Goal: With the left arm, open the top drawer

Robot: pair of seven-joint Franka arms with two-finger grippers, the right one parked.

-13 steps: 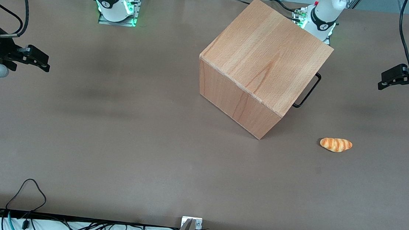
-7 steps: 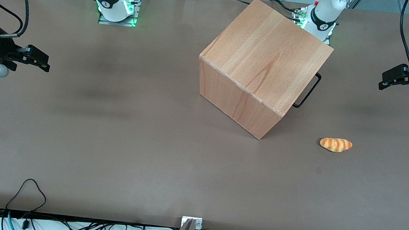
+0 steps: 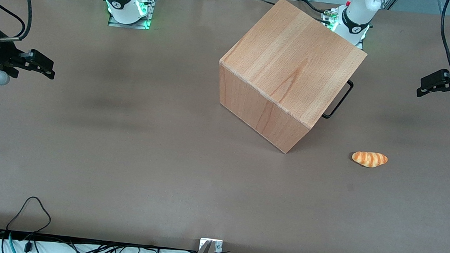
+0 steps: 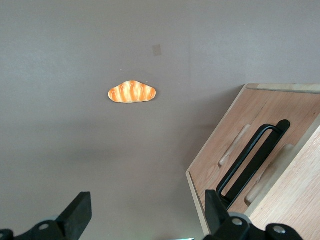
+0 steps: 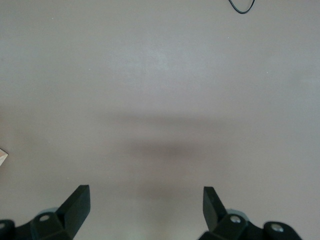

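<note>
The wooden cabinet [image 3: 291,67] stands on the table, its front turned toward the working arm's end. In the front view only the black bar handle [image 3: 339,100] of the top drawer shows, sticking out past the cabinet's edge. The left wrist view shows the drawer's flat wooden front [image 4: 227,145] and its handle [image 4: 252,160]; the front looks flush with the cabinet. My left gripper [image 3: 419,89] hovers above the table well off from the handle, toward the working arm's end. The gripper [image 4: 146,212] is open, with only bare table between its fingers.
A small orange bread roll [image 3: 369,159] lies on the brown table [image 3: 124,154], nearer to the front camera than the handle and the gripper; the roll [image 4: 131,92] also shows from the wrist. Cables [image 3: 30,211] hang over the table's near edge.
The left gripper has shifted only very slightly. The cabinet, the handle and the roll have not moved.
</note>
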